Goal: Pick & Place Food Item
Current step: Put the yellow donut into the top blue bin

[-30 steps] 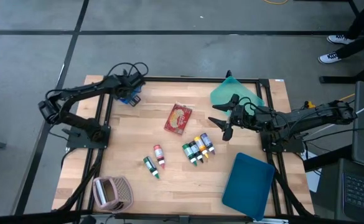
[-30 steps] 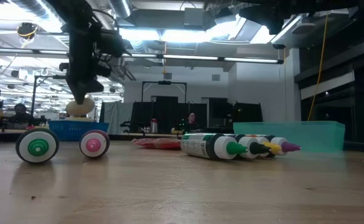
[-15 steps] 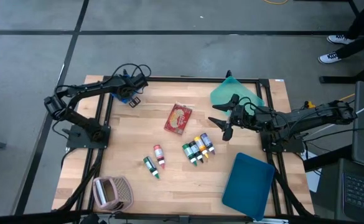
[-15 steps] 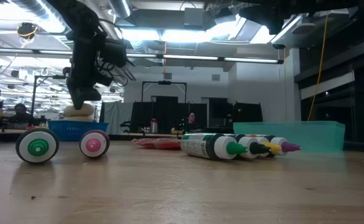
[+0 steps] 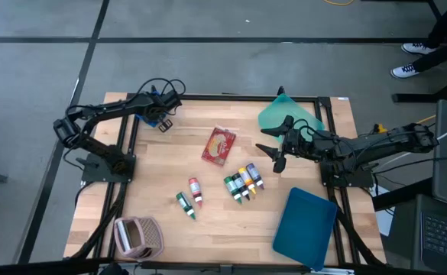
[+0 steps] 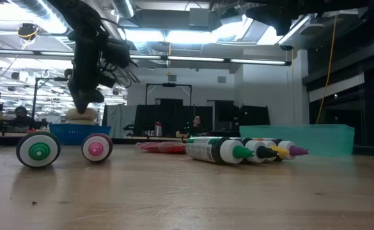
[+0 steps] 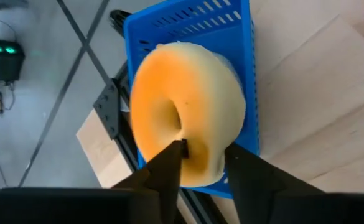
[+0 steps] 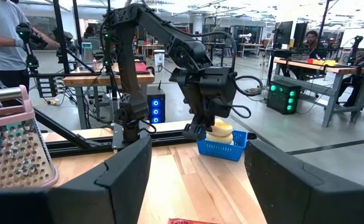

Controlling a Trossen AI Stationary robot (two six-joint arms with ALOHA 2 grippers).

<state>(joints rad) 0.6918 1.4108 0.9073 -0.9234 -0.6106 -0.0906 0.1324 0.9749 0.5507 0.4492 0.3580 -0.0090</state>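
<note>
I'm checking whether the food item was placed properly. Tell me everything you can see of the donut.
The donut is a ring, orange on one side and pale cream on the other, with a matte surface and a hollow at its middle. It sits in the small blue basket at the table's far left corner, filling most of it and rising above the rim. The left hand is right over it, fingers straddling its edge, partly open.

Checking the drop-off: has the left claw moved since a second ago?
Barely. In the high view the left claw has stayed over the blue basket, and it is now opening over the donut.
</note>
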